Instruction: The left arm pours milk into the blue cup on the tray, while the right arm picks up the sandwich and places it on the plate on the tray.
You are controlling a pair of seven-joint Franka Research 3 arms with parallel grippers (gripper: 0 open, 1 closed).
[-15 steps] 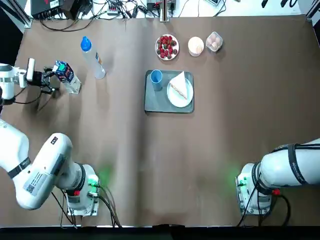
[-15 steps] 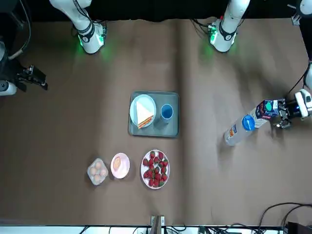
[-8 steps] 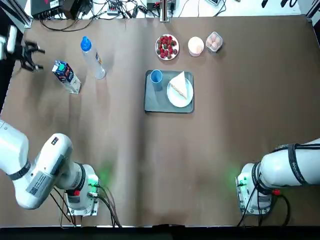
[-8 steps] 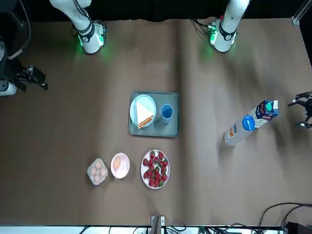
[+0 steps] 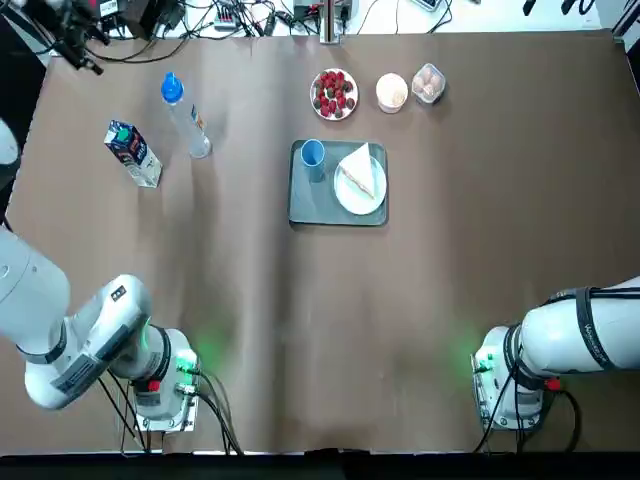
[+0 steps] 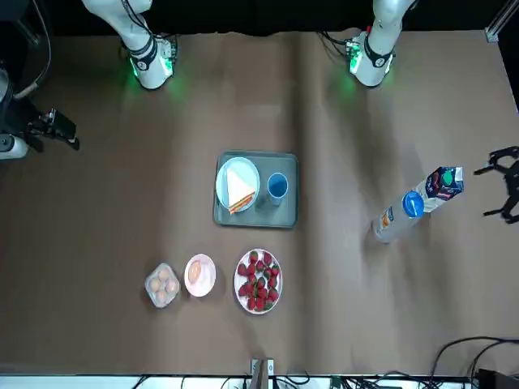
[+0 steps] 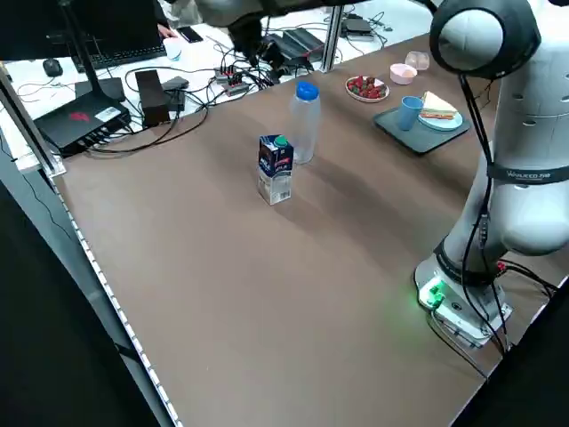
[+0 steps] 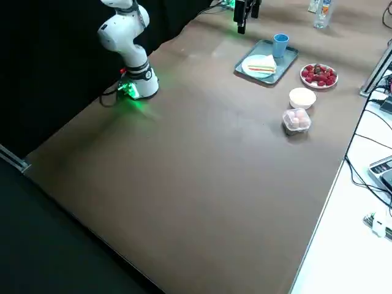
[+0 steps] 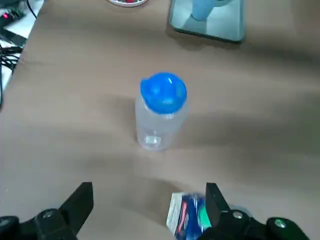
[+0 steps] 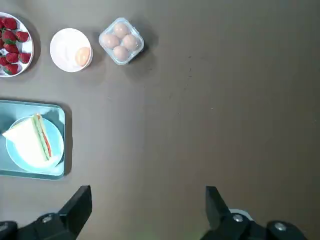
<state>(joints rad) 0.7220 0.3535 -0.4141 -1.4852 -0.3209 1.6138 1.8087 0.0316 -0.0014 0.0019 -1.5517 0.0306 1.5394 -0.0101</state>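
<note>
L gripper (image 9: 145, 212): jaws spread wide, holding nothing, up high off the far-left corner of the worktop (image 5: 250, 300), well apart from the milk carton (image 5: 133, 153). R gripper (image 10: 147, 212): jaws spread too, empty, high over the right part of the worktop, well clear of everything.

Milk carton: small, blue/white w/ green cap, upright near the left edge. In the left wrist view it shows just beside one finger (image 9: 217, 205), far below it. Water bottle (image 5: 186, 116): clear, blue cap, upright, just beside the carton toward the tray.

Tray (image 5: 305, 205): grey, rectangular, mid-worktop toward the far side. Blue cup (image 5: 313, 155) upright in its far-left corner. Plate (image 5: 352, 197), white/pale blue, on the tray's right half; sandwich (image 5: 361, 173), a white triangle w/ red/orange filling at the cut edge, lies on the plate.

Beyond the tray, along the far edge: strawberry plate (image 5: 334, 93), small bowl w/ one egg (image 5: 392, 91), clear egg box (image 5: 428, 83) w/ four eggs, in a row, near but not touching each other.

Open room: whole near half of the worktop bare between the arm bases; broad bare strip right of the tray. Cables and electronics (image 5: 200, 15) sit past the far edge.
</note>
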